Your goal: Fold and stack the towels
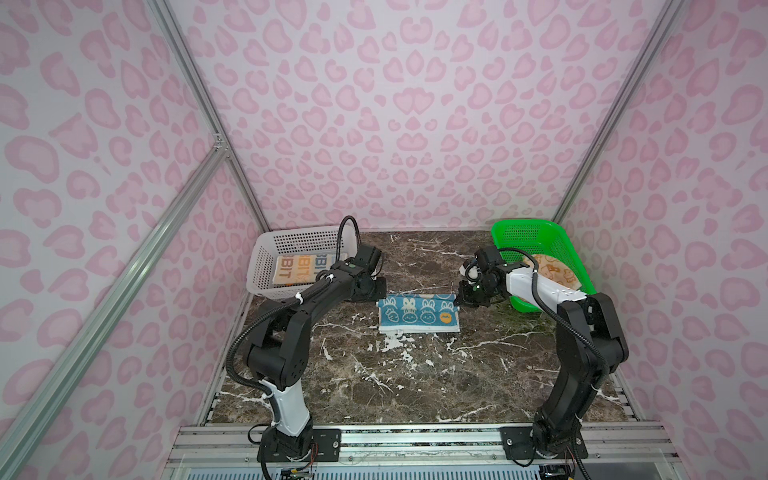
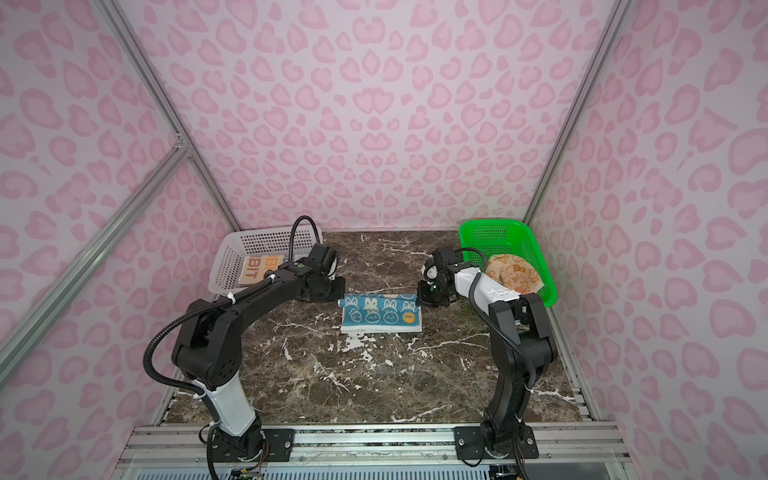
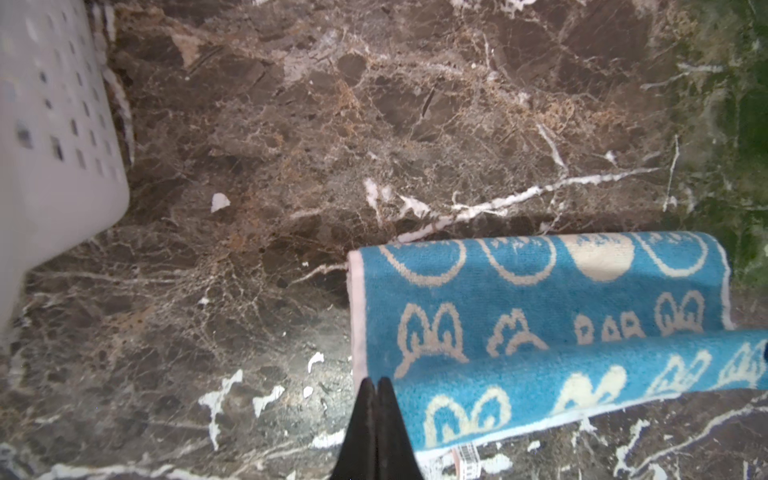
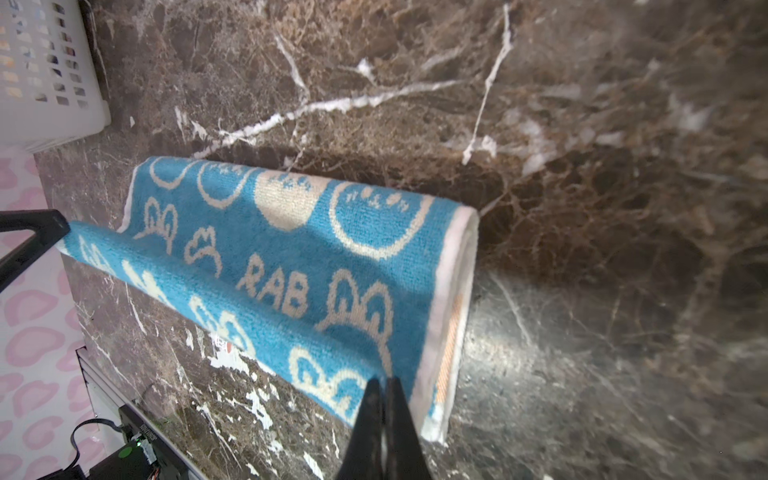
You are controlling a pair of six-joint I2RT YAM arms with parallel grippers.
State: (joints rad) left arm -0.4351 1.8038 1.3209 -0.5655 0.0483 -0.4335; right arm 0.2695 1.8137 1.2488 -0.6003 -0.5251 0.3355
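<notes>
The teal towel (image 1: pixel 417 314) carries cream bunnies; the cream towel (image 1: pixel 296 271), orange and blue letters; the orange towel (image 1: pixel 555 267), cream bunnies. A white basket (image 1: pixel 261 266), a green basket (image 1: pixel 524 237). The desk (image 1: pixel 415 384) is brown marble, white-veined; the walls (image 1: pixel 395 104), pink-spotted.

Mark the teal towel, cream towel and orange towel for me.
teal towel (image 1: pixel 417 316): in a top view, middle of its folded face.
cream towel (image 1: pixel 299 270): in a top view, on its lettered face.
orange towel (image 1: pixel 555 266): in a top view, on its visible printed part.
</notes>
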